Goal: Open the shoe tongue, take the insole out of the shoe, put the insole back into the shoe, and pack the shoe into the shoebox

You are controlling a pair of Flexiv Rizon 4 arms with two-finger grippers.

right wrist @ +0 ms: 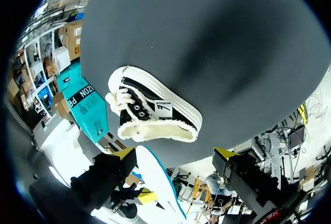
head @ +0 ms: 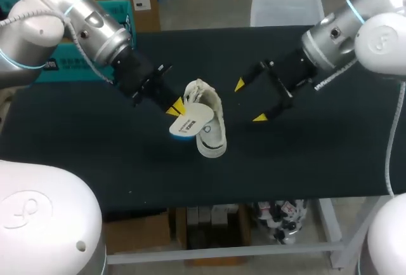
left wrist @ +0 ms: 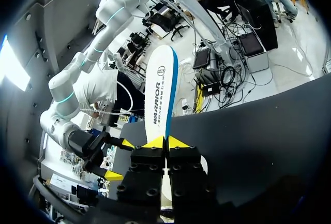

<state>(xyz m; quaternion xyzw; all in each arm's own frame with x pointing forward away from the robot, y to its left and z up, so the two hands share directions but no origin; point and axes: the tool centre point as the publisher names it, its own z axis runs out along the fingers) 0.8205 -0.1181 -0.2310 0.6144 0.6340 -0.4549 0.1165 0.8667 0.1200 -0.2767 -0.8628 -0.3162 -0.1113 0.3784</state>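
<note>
A black low-top shoe (head: pixel 208 121) with a white sole and fleecy white lining stands upright mid-table; the right wrist view shows its open collar and laces (right wrist: pixel 155 111). My left gripper (head: pixel 176 107) is shut on one end of a white insole (head: pixel 190 122) with a blue edge, held just left of the shoe. Seen from the left wrist, the insole (left wrist: pixel 160 94) sticks straight out from the left gripper (left wrist: pixel 165 142). My right gripper (head: pixel 250 101) hangs open to the shoe's right, holding nothing. From its own wrist, the right gripper (right wrist: pixel 174 154) faces the shoe, with the insole (right wrist: pixel 155 182) near it.
The dark table (head: pixel 304 154) stretches bare around the shoe. A teal box (head: pixel 120 13) stands at the far left corner behind my left arm, also seen as the teal box (right wrist: pixel 85 105) beyond the shoe. My right gripper (left wrist: pixel 118 159) shows beside the left one.
</note>
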